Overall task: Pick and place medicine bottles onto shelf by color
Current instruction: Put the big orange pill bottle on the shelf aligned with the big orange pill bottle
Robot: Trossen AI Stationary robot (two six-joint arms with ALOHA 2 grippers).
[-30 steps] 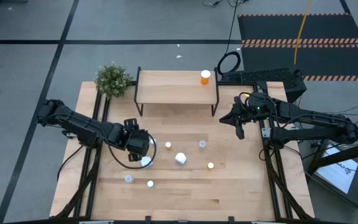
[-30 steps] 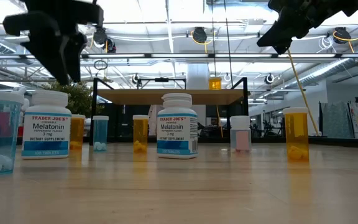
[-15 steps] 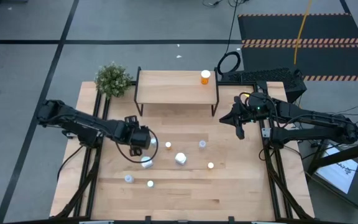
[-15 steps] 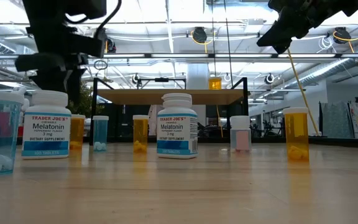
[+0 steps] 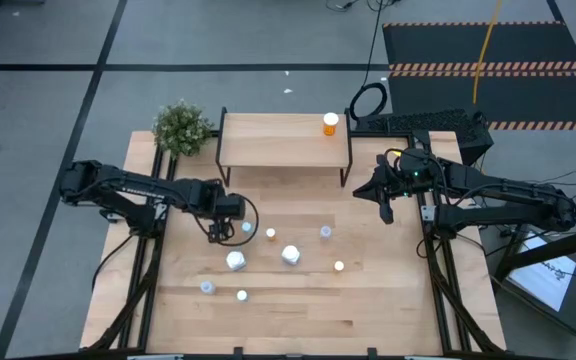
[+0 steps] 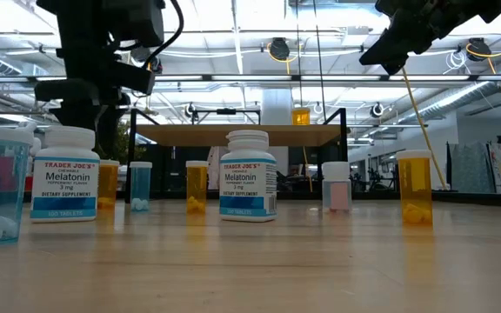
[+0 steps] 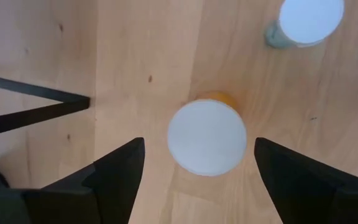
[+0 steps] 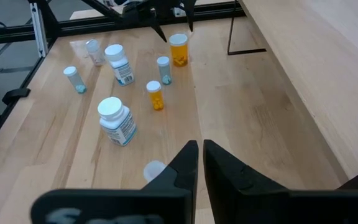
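Wide-open, the left gripper hangs straight above an orange bottle, whose white cap shows between the two fingers with a gap on each side, and a blue bottle stands near. Its arm reaches from the table's left edge toward the middle, wrist pointing down, in front of the shelf, which carries one orange bottle near its right end. Over the table's right side the right gripper waits with its fingers pressed together, while two white Melatonin bottles and other small bottles stand scattered on the table.
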